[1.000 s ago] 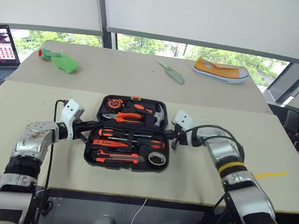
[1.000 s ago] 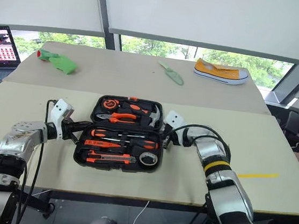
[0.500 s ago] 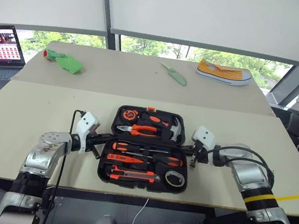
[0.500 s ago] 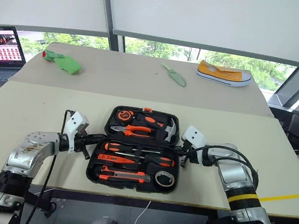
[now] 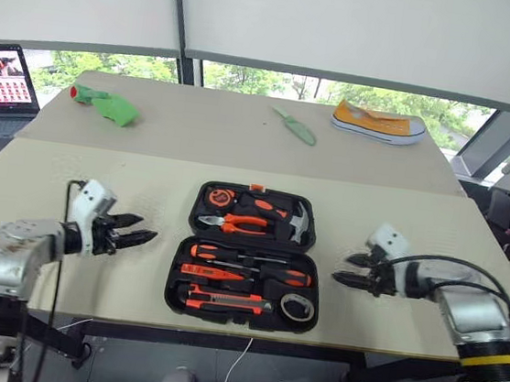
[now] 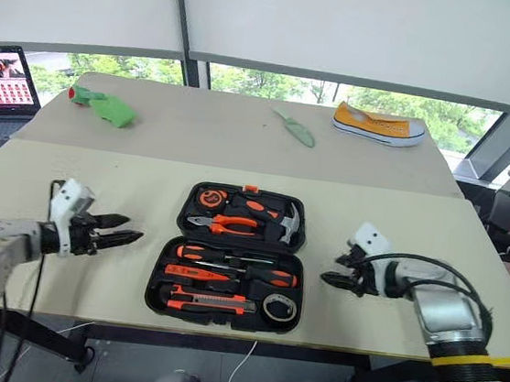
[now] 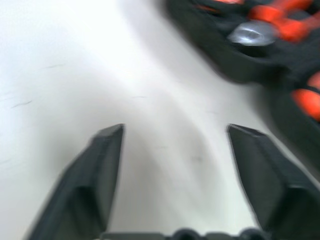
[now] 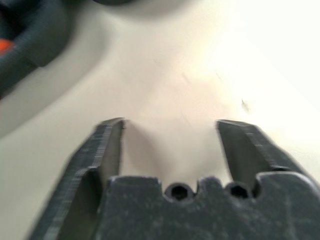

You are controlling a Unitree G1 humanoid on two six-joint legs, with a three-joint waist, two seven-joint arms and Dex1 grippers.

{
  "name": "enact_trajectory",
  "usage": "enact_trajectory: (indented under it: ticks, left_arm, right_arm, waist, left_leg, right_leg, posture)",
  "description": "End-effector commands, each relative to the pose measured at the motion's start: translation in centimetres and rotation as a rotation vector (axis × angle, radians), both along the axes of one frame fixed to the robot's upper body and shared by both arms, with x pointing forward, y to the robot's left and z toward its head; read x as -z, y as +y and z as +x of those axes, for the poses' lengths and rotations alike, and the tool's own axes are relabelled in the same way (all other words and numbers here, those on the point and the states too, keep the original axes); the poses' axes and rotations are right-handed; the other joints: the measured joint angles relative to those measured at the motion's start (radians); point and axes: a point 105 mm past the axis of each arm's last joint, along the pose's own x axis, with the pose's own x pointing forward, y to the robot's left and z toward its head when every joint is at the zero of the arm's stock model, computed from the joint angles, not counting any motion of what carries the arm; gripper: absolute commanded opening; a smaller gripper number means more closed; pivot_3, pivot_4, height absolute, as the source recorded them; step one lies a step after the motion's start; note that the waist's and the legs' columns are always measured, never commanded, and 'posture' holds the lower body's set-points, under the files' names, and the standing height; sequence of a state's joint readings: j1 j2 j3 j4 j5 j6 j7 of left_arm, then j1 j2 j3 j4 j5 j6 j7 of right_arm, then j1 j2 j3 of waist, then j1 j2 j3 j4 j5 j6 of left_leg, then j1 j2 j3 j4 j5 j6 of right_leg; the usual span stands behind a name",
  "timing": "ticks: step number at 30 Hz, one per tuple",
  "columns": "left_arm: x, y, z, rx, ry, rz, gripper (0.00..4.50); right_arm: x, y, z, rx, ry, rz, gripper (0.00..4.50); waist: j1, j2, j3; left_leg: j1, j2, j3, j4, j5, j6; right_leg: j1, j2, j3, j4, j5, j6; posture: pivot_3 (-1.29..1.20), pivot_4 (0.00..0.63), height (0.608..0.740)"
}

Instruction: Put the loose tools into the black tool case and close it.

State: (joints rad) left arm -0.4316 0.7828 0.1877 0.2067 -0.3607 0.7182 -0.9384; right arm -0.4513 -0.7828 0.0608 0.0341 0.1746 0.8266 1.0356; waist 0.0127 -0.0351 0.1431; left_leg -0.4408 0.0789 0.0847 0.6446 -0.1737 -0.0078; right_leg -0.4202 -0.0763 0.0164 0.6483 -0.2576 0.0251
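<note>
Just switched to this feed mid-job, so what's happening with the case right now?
The black tool case lies open on the table, with the orange-and-black tools sitting in its slots. The left gripper and right gripper hang either side of it, both open and empty, touching neither case nor tools. The lid is not yet closed.

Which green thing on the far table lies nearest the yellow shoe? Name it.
The slim pale green trowel-shaped tool, lying just left of the yellow shoe. The other, the bright green item, sits far left near the laptop.
</note>
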Motion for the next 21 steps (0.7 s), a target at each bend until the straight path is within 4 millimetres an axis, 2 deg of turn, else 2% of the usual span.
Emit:
enact_trajectory:
  ticks: [1, 5, 9, 15, 21]
  left_arm:
    - [-2.3, -1.9, 1.4, 0.007, 0.024, -0.061, 4.50]
    - [-2.5, -4.1, 2.5, 0.022, 0.116, -0.104, 4.50]
    - [-1.7, -5.3, 3.1, 0.033, 0.190, -0.091, 4.50]
    - [-1.4, -6.5, 4.0, 0.045, 0.184, -0.099, 4.50]
    - [-1.0, -7.2, 4.3, 0.055, 0.186, -0.110, 4.50]
  right_arm:
    - [-3.3, 2.3, 0.7, 0.014, 0.025, 0.115, 4.46]
    - [-4.3, 2.9, 3.3, 0.191, 0.084, 0.140, 4.46]
    - [-5.0, 4.4, 4.8, 0.231, 0.124, 0.189, 4.46]
    - [-5.1, 5.9, 6.4, 0.274, 0.131, 0.207, 4.46]
    - [-4.0, 5.8, 6.9, 0.306, 0.162, 0.198, 4.46]
  waist:
    - [-0.004, -0.001, 0.001]
    - [-0.016, -0.001, 0.001]
    - [-0.023, -0.001, 0.001]
    - [-0.024, -0.001, 0.002]
    - [-0.022, -0.001, 0.002]
  left_leg:
    - [0.000, 0.000, 0.000, 0.000, 0.001, 0.000]
    - [0.000, 0.000, -0.001, 0.000, 0.003, 0.000]
    - [-0.001, 0.000, -0.001, -0.002, 0.003, 0.001]
    - [-0.006, -0.001, -0.001, -0.002, 0.002, 0.002]
    - [-0.006, -0.001, -0.001, -0.002, 0.002, 0.002]
  right_leg:
    - [-0.001, 0.000, 0.000, 0.000, 0.001, 0.000]
    - [-0.001, 0.001, 0.001, 0.001, 0.003, -0.001]
    - [-0.002, 0.002, 0.001, 0.001, 0.003, -0.001]
    - [-0.006, 0.001, 0.001, 0.000, 0.003, -0.001]
    - [-0.005, 0.001, 0.000, 0.000, 0.003, -0.001]
  posture:
    - [0.00, 0.150, 0.740]
    - [0.00, 0.150, 0.740]
    - [0.00, 0.150, 0.740]
    - [0.00, 0.150, 0.740]
    - [0.00, 0.150, 0.740]
